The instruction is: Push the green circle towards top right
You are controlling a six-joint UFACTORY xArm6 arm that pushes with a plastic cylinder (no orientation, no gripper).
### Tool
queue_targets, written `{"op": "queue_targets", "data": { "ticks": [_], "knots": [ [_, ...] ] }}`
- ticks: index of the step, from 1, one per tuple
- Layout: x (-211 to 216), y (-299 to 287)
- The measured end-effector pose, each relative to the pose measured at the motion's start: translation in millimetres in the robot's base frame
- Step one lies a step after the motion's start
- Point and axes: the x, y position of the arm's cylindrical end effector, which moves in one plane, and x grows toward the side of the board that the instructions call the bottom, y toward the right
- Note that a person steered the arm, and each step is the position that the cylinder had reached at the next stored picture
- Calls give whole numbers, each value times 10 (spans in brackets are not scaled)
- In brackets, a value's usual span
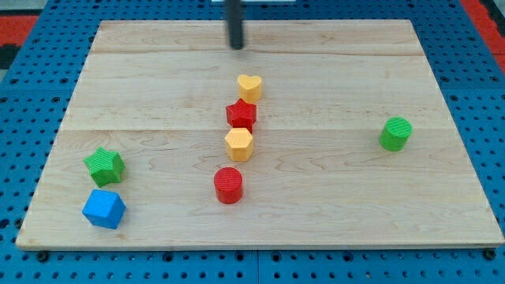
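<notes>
The green circle (395, 133) stands on the wooden board (331, 197) near the view's right edge. My tip (237, 47) is near the board's top middle, above the yellow heart (249, 86) and far to the left of the green circle. It touches no block.
A column of blocks stands mid-board: the yellow heart, a red star (241, 115), a yellow hexagon (238, 144) and a red circle (228, 184). A green star (104, 166) sits just above a blue cube (104, 208) at the bottom left.
</notes>
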Motion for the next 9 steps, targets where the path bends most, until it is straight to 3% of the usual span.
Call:
{"op": "queue_targets", "data": {
  "ticks": [1, 2, 3, 4, 5, 6, 8, 9],
  "knots": [
    [446, 1214],
    [1266, 2310],
    [2393, 2454],
    [2523, 1916],
    [2726, 1790],
    [2353, 1830],
    [1099, 1255],
    [1205, 1850]
  ]
}}
